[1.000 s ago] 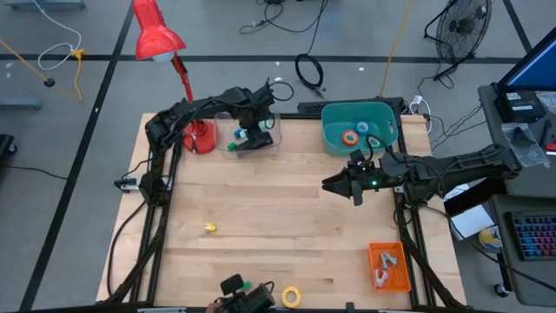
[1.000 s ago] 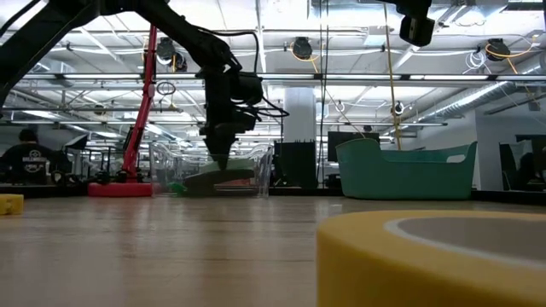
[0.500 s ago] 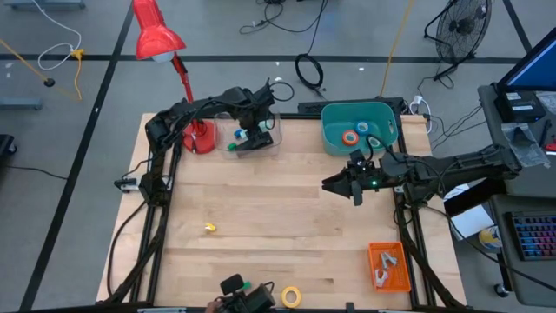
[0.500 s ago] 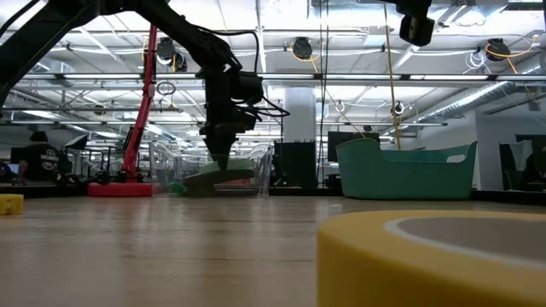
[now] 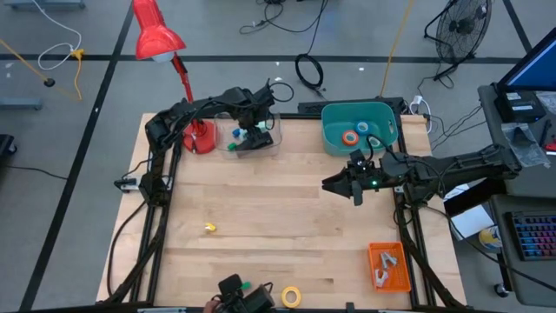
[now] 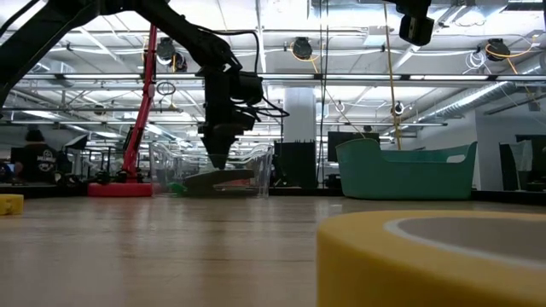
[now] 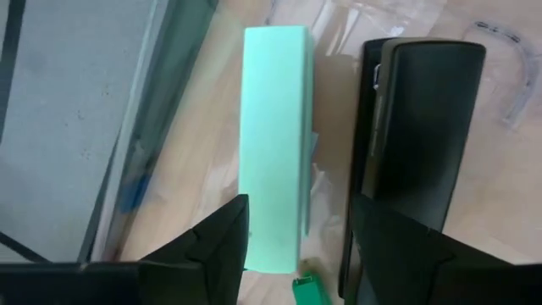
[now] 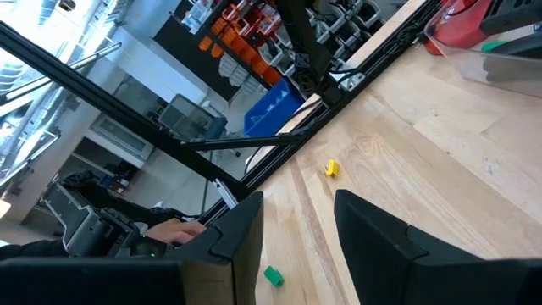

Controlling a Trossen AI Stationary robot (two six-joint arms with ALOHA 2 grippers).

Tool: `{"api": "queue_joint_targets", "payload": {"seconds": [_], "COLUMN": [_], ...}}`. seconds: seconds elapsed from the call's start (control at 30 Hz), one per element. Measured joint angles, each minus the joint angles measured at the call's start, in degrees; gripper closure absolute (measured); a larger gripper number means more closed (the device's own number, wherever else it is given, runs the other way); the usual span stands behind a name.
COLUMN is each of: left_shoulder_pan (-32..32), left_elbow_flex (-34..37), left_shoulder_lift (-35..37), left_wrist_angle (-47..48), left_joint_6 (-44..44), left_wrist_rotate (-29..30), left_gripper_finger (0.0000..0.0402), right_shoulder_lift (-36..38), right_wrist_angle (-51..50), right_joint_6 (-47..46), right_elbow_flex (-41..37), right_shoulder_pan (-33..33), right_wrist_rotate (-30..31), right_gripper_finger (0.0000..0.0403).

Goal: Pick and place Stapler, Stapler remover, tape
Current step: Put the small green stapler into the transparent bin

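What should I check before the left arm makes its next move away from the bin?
1. Left gripper open: ok, its fingers stand apart in the left wrist view.
2. Green stapler lies inside the clear bin: ok.
3. Fingers free of the green stapler: cannot tell; they straddle its end very closely.
4. Black stapler lies beside the green one, clear of the fingers: ok.
5. Right gripper open and empty, hanging over the table in front of the teal bin: ok.
6. All tape put away: not ok, the yellow tape lies at the table's front edge.
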State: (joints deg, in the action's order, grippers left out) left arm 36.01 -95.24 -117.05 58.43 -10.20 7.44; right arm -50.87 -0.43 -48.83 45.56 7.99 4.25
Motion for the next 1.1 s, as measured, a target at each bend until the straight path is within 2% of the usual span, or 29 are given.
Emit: {"api": "queue_joint_targets", "payload": {"seconds": [0.33,0.67,0.9,1.1], "left_shoulder_pan": [-0.05,-0.82,-5.84,-15.25], "left_elbow_flex": [0.04,0.04,0.02,0.0], "left_shoulder_lift": [2.37,8.26,12.01,12.24], "left_wrist_angle": [0.39,1.88,1.89,1.83], "left_joint_6": [0.87,5.32,13.53,25.24], "left_wrist_rotate": [0.72,-0.23,-9.5,-16.4], "left_gripper_finger": [0.022,0.0226,0.0227,0.0227], "right_shoulder_lift": [0.0,0.0,0.02,0.02], "right_wrist_angle": [0.11,0.7,1.07,1.09], "right_joint_6": [0.0,0.15,0.43,0.41], "right_elbow_flex": [-0.02,-0.07,-0.07,-0.07], "right_shoulder_pan": [0.0,0.09,1.99,2.92], "right_wrist_rotate": [-0.11,-1.57,-1.81,-4.14], "right_gripper_finger": [0.0264,0.0264,0.0264,0.0264]}}
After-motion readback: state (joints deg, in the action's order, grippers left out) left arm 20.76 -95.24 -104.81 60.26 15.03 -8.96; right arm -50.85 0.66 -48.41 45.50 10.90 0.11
